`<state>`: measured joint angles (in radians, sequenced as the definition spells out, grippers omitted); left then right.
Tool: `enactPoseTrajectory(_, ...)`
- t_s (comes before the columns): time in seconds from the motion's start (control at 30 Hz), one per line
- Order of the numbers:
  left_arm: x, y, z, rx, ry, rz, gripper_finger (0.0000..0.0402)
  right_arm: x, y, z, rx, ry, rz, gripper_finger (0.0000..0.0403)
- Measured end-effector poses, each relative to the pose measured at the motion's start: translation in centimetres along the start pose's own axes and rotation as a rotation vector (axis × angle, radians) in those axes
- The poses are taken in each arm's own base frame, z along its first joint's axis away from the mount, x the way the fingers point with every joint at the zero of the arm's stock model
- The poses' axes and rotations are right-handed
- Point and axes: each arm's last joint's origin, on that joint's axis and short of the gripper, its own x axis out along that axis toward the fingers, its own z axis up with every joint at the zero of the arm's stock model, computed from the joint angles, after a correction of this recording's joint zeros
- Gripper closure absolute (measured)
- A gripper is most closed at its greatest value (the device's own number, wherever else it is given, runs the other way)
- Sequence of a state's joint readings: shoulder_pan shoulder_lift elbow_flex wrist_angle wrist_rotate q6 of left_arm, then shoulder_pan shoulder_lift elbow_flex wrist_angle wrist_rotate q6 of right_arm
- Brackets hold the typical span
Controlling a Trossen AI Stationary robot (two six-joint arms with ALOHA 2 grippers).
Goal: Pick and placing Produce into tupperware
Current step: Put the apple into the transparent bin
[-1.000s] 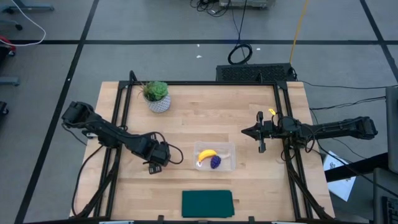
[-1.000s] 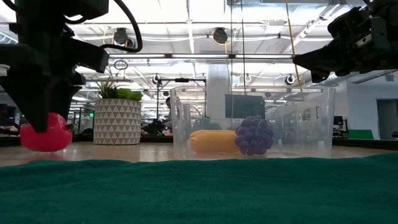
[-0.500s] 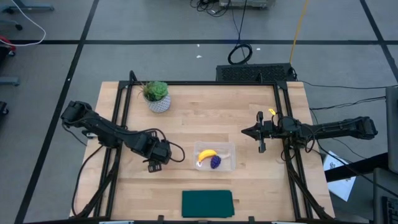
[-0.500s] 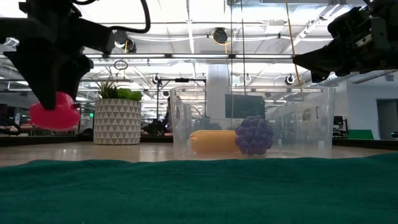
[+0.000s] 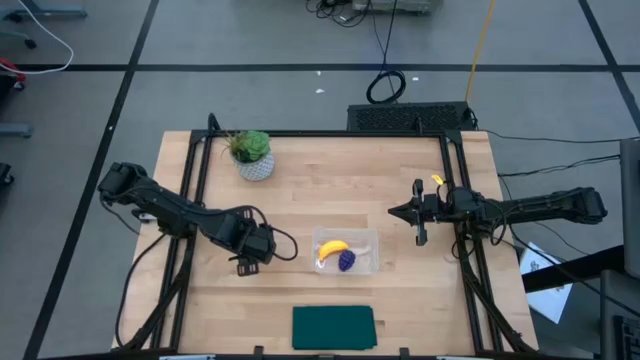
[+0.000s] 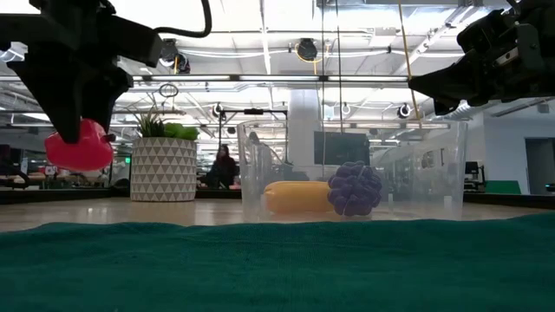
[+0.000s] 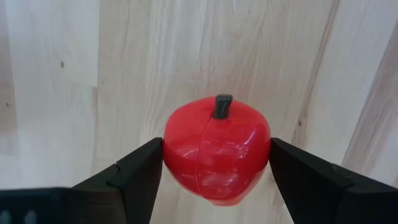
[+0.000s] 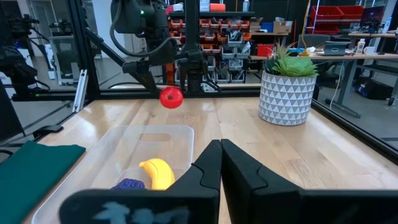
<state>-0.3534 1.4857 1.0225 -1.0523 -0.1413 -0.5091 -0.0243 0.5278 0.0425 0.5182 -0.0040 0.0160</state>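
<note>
My left pincer [image 7: 214,171] grips the red fruit [image 7: 216,155], lifted off the bench [image 5: 330,200] just left of the tupperware [image 5: 366,262]. The banana [image 5: 332,249] and grape bunch [image 5: 346,260] lie inside, so I judge one piece remains. My right pincer [image 5: 417,212] waits shut, far right.

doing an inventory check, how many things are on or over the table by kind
toy produce: 3 (banana, grape bunch, red apple held in the left end effector)
clear container: 1
potted plant: 1
green mat: 1
total: 6
</note>
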Motion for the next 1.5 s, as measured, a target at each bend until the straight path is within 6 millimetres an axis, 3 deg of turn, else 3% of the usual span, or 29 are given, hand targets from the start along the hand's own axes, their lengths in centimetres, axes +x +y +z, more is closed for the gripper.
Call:
enactPoseTrajectory(0.27, -0.5, 0.4, 0.0, 0.028, -0.013, -0.018, 0.0126, 0.0, 0.0, 0.0, 0.002, -0.001, 0.0, 0.0403)
enactPoseTrajectory(0.8, -4.0, 3.7, -0.8, -0.022, -0.161, -0.074, 0.0126, 0.0, 0.0, 0.0, 0.002, -0.001, 0.0, 0.0403)
enactPoseTrajectory(1.17, -5.8, 5.4, -2.2, -0.025, -0.212, -0.076, 0.0126, 0.0, 0.0, 0.0, 0.002, -0.001, 0.0, 0.0403)
enactPoseTrajectory(1.5, -8.1, 6.3, -3.5, 0.024, -0.375, -0.093, 0.0126, 0.0, 0.0, 0.0, 0.002, -0.001, 0.0, 0.0403)
